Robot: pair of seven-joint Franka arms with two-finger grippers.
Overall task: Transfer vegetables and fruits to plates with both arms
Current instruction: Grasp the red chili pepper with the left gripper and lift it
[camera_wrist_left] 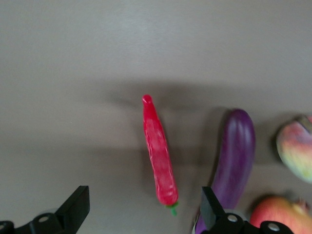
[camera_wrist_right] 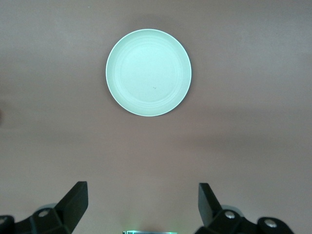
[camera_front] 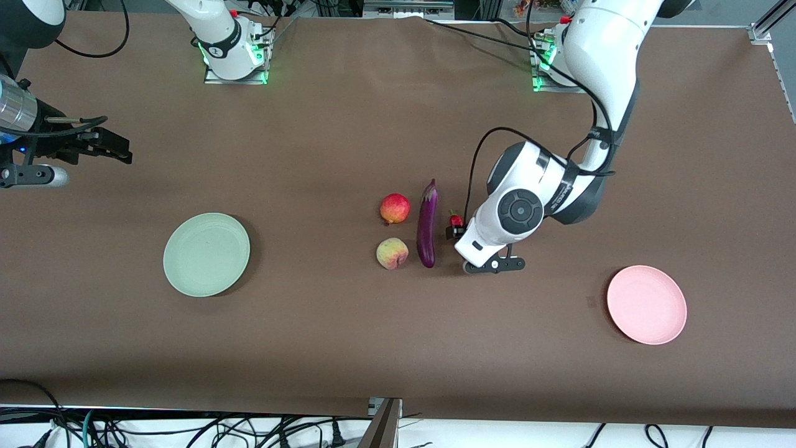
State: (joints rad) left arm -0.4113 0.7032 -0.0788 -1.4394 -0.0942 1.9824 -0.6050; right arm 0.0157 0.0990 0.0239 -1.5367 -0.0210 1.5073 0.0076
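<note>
A thin red chili pepper lies on the brown table beside the long purple eggplant. My left gripper hangs open low over the chili, whose green stem end sits between the fingers without touching them. In the front view the left wrist hides most of the chili. Next to the eggplant, toward the right arm's end, are the red pomegranate and, nearer the front camera, the peach. My right gripper waits open and empty, high over the right arm's end, with the mint green plate in its view.
The pale pink plate lies toward the left arm's end of the table, nearer the front camera than the produce. Bare brown tabletop separates both plates from the fruit group. Cables hang below the table's front edge.
</note>
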